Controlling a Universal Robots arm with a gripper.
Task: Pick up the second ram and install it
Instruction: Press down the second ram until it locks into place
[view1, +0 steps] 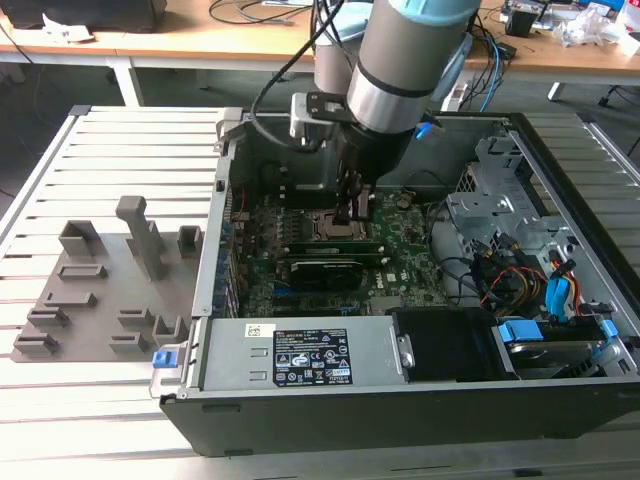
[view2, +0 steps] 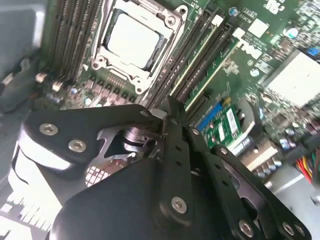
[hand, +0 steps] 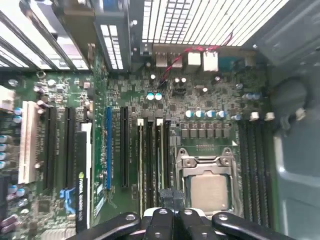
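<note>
Gripper was down inside PC case, at DIMM slots beside CPU on motherboard; fingers were shut on nothing.

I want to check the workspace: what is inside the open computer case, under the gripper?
Inside the computer case, under the gripper, lie the motherboard, the silver processor and dark memory slots. The gripper covers the slots' near ends.

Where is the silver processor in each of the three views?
Exterior view: processor at the motherboard's middle, beside long memory slots.
Second wrist view: processor between two banks of memory slots.
First wrist view: processor between slot banks again.
Shared landmark: its metal socket frame.
</note>
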